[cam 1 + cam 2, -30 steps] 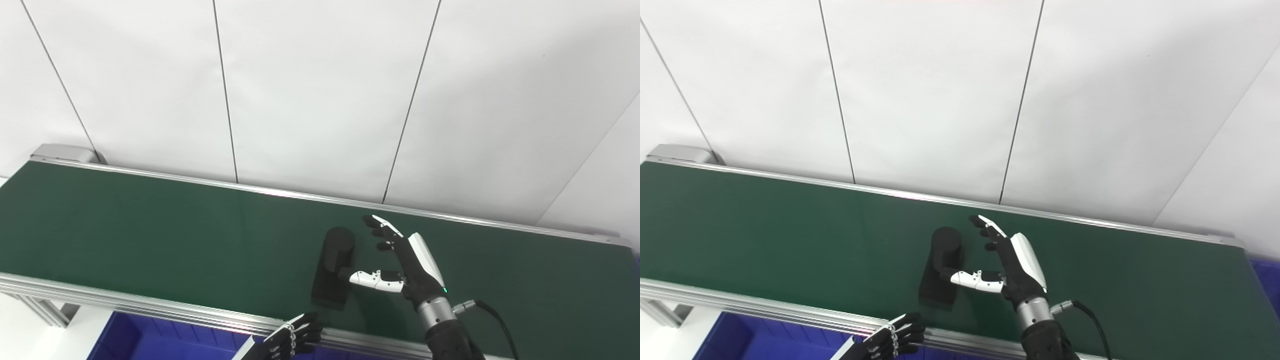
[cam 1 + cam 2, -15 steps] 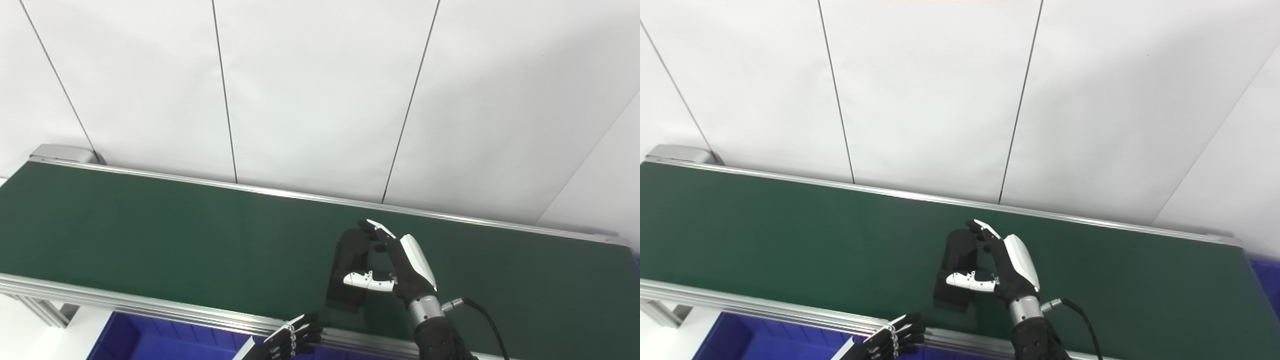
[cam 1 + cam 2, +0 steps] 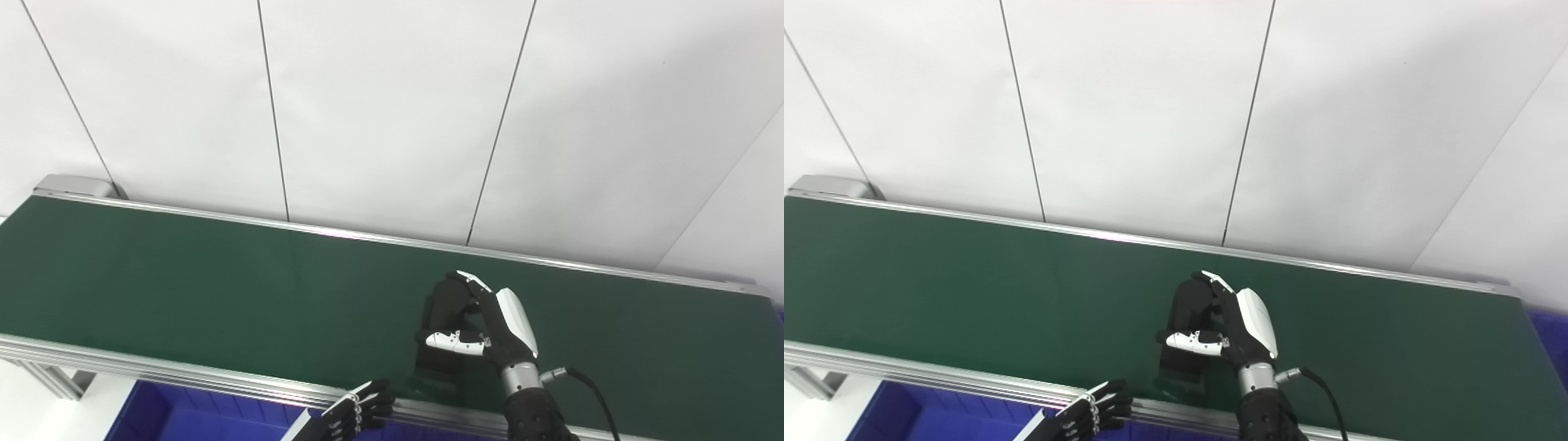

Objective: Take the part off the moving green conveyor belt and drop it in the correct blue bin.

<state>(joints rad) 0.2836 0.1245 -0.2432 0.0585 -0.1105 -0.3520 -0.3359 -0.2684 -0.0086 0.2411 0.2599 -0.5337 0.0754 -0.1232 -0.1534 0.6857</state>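
1. The part, a matte black piece with a rounded cylinder top on a blocky base, is sitting on the belt inside the curl of the right hand.
2. The right hand is closing around the part: its fingers are wrapping the far rounded end and its white thumb is crossing the near side.
3. I judge the grasp step is closing; the next move calls for a firm lift clear of the conveyor belt, a smooth dark green surface with aluminium rails.
4. The blue bin, glossy plastic, is lying below the near rail, left of that hand.
5. The left hand is waiting at the near rail; it is partly open.
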